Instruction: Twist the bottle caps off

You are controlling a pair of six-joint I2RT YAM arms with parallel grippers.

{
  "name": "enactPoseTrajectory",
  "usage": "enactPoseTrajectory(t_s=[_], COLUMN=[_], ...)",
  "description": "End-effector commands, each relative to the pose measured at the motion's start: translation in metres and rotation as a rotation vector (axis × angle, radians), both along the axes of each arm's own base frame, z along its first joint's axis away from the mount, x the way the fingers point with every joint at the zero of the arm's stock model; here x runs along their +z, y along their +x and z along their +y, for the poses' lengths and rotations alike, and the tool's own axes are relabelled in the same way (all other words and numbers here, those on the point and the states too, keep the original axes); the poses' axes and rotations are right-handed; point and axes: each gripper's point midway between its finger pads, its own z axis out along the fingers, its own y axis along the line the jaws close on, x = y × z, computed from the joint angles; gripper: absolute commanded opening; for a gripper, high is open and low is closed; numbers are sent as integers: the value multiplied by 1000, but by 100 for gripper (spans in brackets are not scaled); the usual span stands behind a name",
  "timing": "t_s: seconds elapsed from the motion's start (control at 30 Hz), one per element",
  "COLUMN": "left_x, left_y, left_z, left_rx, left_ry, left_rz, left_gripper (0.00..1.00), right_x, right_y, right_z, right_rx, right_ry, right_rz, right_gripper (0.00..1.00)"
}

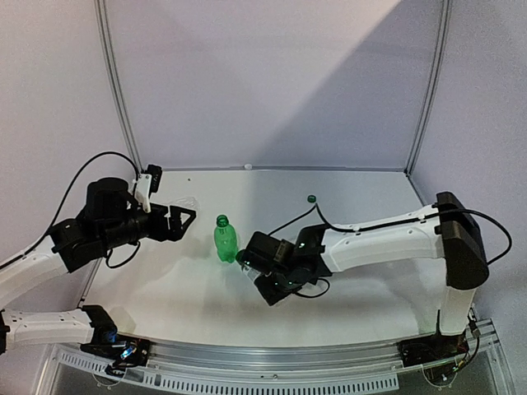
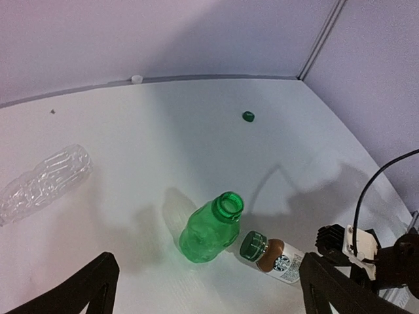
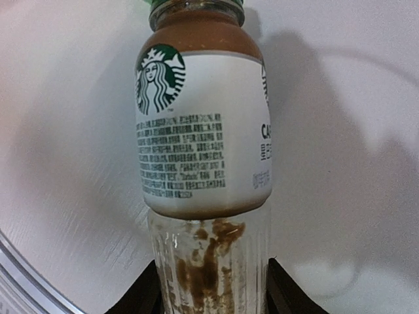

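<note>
The green bottle [image 1: 225, 239] stands upright and uncapped in the middle of the table; its open mouth shows in the left wrist view [image 2: 211, 229]. My right gripper [image 1: 252, 268] is shut on the lower body of the labelled bottle [image 3: 203, 144], whose dark green cap [image 2: 252, 245] is still on and lies close to the green bottle's base. My left gripper [image 1: 178, 220] is open and empty, left of the green bottle. The clear ribbed bottle [image 2: 42, 183] lies on its side, uncapped. A loose dark green cap [image 2: 248, 116] and a white cap [image 2: 136, 79] lie farther back.
The white table [image 1: 354, 189] is closed in by pale walls at the back and sides, with metal corner posts [image 1: 119, 90]. Black cables [image 1: 362, 226] run along my right arm. The white cap lies against the back wall.
</note>
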Motion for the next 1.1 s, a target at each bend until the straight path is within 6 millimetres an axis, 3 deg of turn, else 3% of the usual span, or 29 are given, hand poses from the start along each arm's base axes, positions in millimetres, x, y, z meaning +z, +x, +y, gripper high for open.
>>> enactPoseTrajectory(t_s=[0.0, 0.3, 0.53, 0.73, 0.87, 1.07], left_x=[32, 80, 129, 172, 199, 212], left_y=[-2, 2, -6, -28, -44, -55], left_z=[-17, -53, -81, -112, -129, -146], left_rx=[-115, -280, -439, -660, -812, -973], left_ry=[-6, 5, -77, -213, -314, -414], left_rz=[-37, -20, -80, -99, -99, -72], left_gripper=[99, 99, 99, 95, 95, 95], right_x=[36, 72, 105, 156, 204, 264], right_y=[6, 18, 35, 42, 34, 21], right_z=[-7, -33, -53, -51, -38, -17], right_rx=[-56, -146, -223, -215, -135, -1], right_ry=[96, 188, 305, 508, 681, 867], right_rz=[-82, -176, -239, -280, -299, -319], right_gripper=[25, 24, 23, 23, 24, 24])
